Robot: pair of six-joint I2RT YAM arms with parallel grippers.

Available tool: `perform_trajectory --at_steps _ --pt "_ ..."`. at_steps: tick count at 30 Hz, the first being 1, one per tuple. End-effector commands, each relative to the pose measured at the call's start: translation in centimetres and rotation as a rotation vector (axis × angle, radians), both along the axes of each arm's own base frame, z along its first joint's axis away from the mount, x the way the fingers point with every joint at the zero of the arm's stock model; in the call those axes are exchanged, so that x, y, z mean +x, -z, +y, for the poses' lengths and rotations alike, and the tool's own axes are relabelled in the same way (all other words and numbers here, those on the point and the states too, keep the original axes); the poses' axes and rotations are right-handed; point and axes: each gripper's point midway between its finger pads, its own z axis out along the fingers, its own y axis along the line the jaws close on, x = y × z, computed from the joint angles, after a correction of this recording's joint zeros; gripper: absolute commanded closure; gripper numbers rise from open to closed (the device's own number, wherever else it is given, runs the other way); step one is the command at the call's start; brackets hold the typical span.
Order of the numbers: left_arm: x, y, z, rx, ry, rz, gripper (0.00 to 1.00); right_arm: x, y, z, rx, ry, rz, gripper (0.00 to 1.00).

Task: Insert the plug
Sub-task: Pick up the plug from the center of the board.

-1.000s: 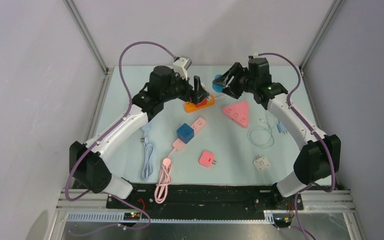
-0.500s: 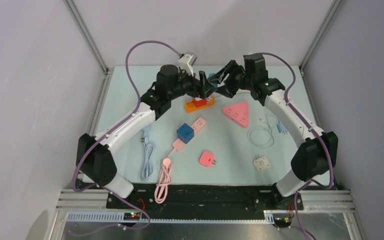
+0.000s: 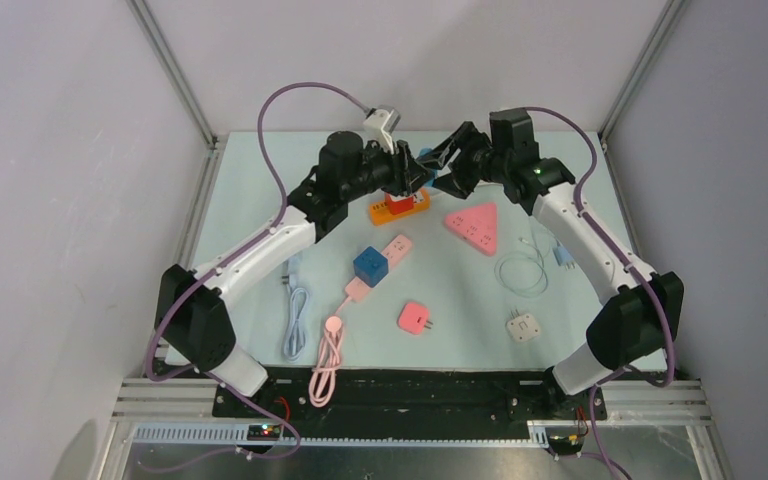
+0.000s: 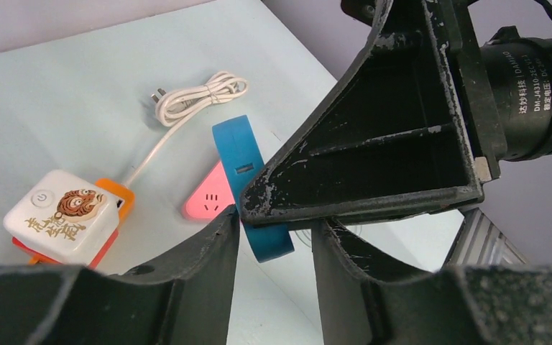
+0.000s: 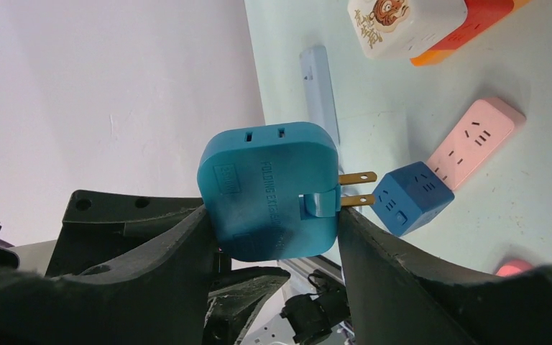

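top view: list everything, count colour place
power strip: 1, orange, far centre
cube adapter: 1, red-white, on power strip
triangular socket: 1, pink, far right-centre
cube socket: 1, blue, centre
long strip: 1, pink, against cube socket
square plug: 1, pink, near centre
small adapter: 1, white, near right
thin cable: 1, white, right
flat cable: 1, light blue, left
flat plug: 1, teal, in right pincer
left pincer: 1, black, open by flat plug
right pincer: 1, black, shut on flat plug

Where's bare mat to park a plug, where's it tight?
Free: far-left corner of the mat, left of the orange strip; also the centre, bordered by the blue cube, pink triangle strip and pink square plug. Tight: far centre, left end effector and right end effector by the orange strip.
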Motion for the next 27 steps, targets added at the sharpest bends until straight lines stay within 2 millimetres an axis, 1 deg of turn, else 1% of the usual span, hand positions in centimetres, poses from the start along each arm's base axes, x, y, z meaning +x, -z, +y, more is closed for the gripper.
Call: perform_trajectory --at_steps 1,2,4,5,6,7,8,9,10,11,12,13,14,15,16,17,18,19,20,21,24,27 --pt "-0.1 -1.5 -0.3 -0.033 -0.009 -0.026 0.54 -1.6 -2.0 0.6 0.031 -0.026 -0.023 0.41" --pt "-0.2 -1.5 -0.2 -0.032 -0.011 -0.025 0.55 -1.6 -2.0 0.7 0.030 -0.030 -0.023 0.41" --pt "-0.3 -1.6 -0.2 -0.030 -0.010 -0.027 0.67 -1.8 -2.0 0.8 0.028 -0.035 -0.018 0.40" --pt "-0.3 -1.6 -0.2 -0.025 -0.010 -0.025 0.81 -1.9 -2.0 0.7 0.028 -0.036 -0.020 0.36" --pt "-0.3 -1.5 -0.1 -0.022 -0.014 -0.025 0.89 -2.0 -2.0 0.7 0.023 -0.047 -0.028 0.32" --pt "-0.4 -1.4 0.0 -0.011 -0.015 -0.023 0.97 -2.0 -2.4 0.6 0.027 -0.050 -0.052 0.21" --pt "-0.4 -1.4 0.1 -0.005 -0.014 -0.026 0.99 -2.1 -2.2 0.4 0.019 -0.061 -0.066 0.16" --pt "-0.5 -1.3 0.2 0.009 -0.008 -0.035 1.00 -2.1 -2.7 -0.1 0.026 -0.056 -0.095 0.09" --pt "-0.7 -1.2 0.3 0.017 -0.002 -0.042 1.00 -2.2 -2.3 -0.4 0.024 -0.069 -0.098 0.07" --pt "-1.0 -0.9 0.6 0.039 0.004 -0.050 1.00 -1.9 -2.6 -1.2 0.024 -0.055 -0.116 0.04" --pt "-1.1 -0.8 0.9 0.051 0.003 -0.054 1.00 -1.6 -2.2 -2.1 0.014 -0.052 -0.122 0.04" --pt "-1.5 -0.5 1.3 0.077 0.007 -0.062 1.00 -1.9 -2.7 -2.4 0.020 -0.067 -0.144 0.03" --pt "-1.6 -0.3 1.7 0.097 0.010 -0.075 1.00 -1.8 -2.8 -3.1 0.008 -0.071 -0.172 0.03" --pt "-2.1 -0.1 2.1 0.114 0.020 -0.069 1.00 -2.0 -3.0 -3.3 0.010 -0.091 -0.191 0.03" --pt "-2.2 0.1 2.5 0.131 0.026 -0.079 1.00 -1.9 -3.0 -3.9 -0.013 -0.102 -0.226 0.03" --pt "-2.8 0.4 3.0 0.146 0.038 -0.072 1.00 -2.2 -3.1 -4.0 -0.015 -0.130 -0.242 0.04" --pt "-2.9 0.6 3.5 0.165 0.041 -0.083 1.00 -2.2 -3.0 -4.5 -0.040 -0.146 -0.273 0.05" --pt "-3.5 0.9 4.1 0.180 0.043 -0.079 1.00 -2.5 -2.8 -4.5 -0.042 -0.174 -0.279 0.06" --pt "-3.7 1.9 4.8 0.209 0.043 -0.068 1.00 -2.5 -2.3 -5.0 -0.068 -0.190 -0.289 0.08" --pt "-4.1 1.5 5.4 0.212 0.035 -0.080 1.00 -2.6 -1.8 -5.1 -0.090 -0.210 -0.301 0.09" --pt "-5.7 2.7 7.3 0.274 0.029 -0.073 1.00 -2.7 -0.3 -5.8 -0.140 -0.214 -0.293 0.12" --pt "-7.0 3.7 8.6 0.322 0.033 -0.075 1.00 -2.5 1.4 -6.2 -0.183 -0.201 -0.279 0.13"
